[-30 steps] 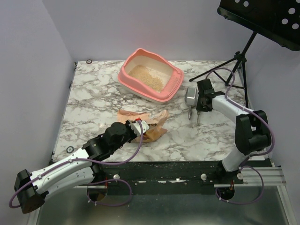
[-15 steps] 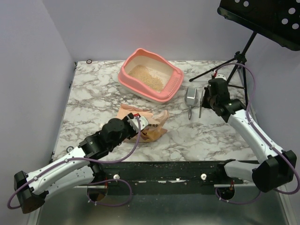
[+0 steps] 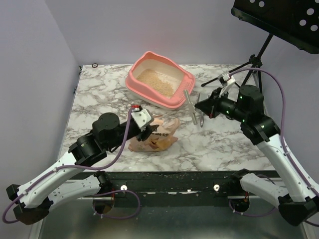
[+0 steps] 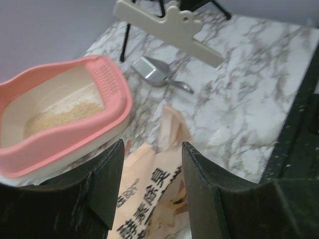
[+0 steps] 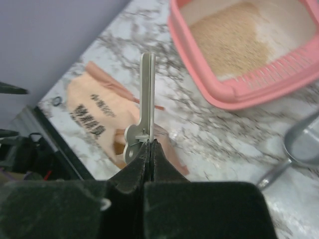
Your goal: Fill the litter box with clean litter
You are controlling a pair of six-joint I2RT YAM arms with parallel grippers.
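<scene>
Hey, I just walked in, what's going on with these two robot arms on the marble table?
The right claw is shut on a cream bag clip, held up beside the pink litter box, near a metal scoop lying on the table. The left claw is open just above a crumpled, printed peach bag. The box holds only a thin patch of beige litter.
</scene>
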